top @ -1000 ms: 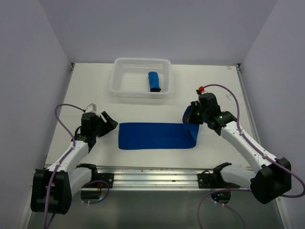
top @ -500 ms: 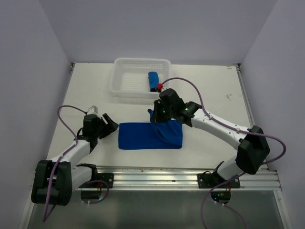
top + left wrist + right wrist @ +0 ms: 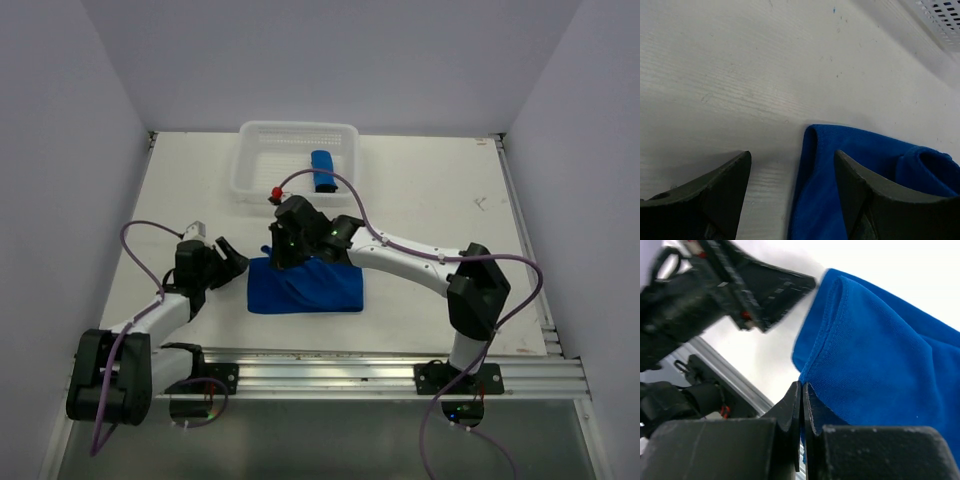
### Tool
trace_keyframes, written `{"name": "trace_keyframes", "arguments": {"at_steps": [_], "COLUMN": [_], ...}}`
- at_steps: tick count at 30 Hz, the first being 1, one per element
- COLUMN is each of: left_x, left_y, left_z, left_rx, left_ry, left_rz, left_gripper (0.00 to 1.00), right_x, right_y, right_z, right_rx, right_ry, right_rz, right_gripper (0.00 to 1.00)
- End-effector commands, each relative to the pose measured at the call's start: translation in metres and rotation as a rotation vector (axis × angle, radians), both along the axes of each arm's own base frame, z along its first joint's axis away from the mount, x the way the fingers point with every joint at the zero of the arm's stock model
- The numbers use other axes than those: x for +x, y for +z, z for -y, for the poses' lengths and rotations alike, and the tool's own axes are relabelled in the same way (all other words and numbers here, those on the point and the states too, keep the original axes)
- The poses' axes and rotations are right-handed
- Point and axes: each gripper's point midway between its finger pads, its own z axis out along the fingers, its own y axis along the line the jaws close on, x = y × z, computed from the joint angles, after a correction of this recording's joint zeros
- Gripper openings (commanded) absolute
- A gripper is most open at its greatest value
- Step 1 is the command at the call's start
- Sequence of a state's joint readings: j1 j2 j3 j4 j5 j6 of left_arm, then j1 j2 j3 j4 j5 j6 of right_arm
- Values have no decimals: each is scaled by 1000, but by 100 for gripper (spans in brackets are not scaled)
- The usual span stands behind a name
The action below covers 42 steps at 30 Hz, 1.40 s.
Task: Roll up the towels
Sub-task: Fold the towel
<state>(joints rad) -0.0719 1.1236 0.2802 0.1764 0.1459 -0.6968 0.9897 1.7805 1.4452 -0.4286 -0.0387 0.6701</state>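
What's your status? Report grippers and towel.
Right gripper shut on towel edge, folded leftward. Left gripper open at its left end. Rolled towel in basket. Nothing in the way.

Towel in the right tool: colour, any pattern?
Plain royal blue towel, no pattern; best in right wrist view.

Top view looks down from behind; both wrist views closely share the towel (image 3: 880, 155).

1. A white plastic basket (image 3: 290, 192) sits at 12 o'clock on the table (image 3: 440, 200), with a rolled blue towel (image 3: 323, 171) at its 3 o'clock side.
2. A folded blue towel (image 3: 320, 290) lies mid-table, with the right gripper (image 3: 284, 252) on its 11 o'clock corner.
3. The left gripper (image 3: 230, 262), fingers spread, sits at that towel's 9 o'clock.
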Motion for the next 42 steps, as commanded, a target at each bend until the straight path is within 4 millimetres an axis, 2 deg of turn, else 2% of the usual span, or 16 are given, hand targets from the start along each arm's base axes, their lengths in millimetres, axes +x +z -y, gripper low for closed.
{"name": "trace_keyframes", "arguments": {"at_steps": [1,5,13,21,24,28,29,30,31,32,33,36,37,42], "left_x": [4,4,1,1,0,4,4,7,8,8,10,13,13,13], "left_y": [-1,0,3,5,8,26,27,33,40,42,48,57,57,60], "left_z": [-2,-2,-2,-1,-3,-4,-6,-8,-10,-12,-12,-13,-13,-8], "left_rx": [-6,-9,-21,-44,-57,-74,-68,-67,-65,-61,-63,-66,-68,-82], "left_ry": [14,15,27,45,80,100,111,120,129,140,141,146,145,116], "left_rz": [4,2,11,2,8,57,55,69,86,84,97,113,111,110], "left_gripper": [71,71,71,70,70,70,71,71,71,71,71,71,71,71], "right_x": [3,4,5,5,5,-3,-5,-10,-13,-14,-12,-6,-4,1], "right_y": [30,31,-4,-20,-23,-30,-30,-33,-32,-30,-15,-2,12,39], "right_z": [-24,-34,-45,-59,-63,-78,-82,-86,-87,-85,-80,-61,-51,-10], "right_rx": [44,60,38,51,55,83,91,95,102,97,109,129,144,103], "right_ry": [12,12,11,17,10,36,46,69,79,76,63,17,2,-58], "right_rz": [63,63,16,-13,-21,-49,-54,-74,-81,-82,-60,-13,-2,74], "right_gripper": [0,0,0,0,0,0,4,19,23,26,31,37,38,39]}}
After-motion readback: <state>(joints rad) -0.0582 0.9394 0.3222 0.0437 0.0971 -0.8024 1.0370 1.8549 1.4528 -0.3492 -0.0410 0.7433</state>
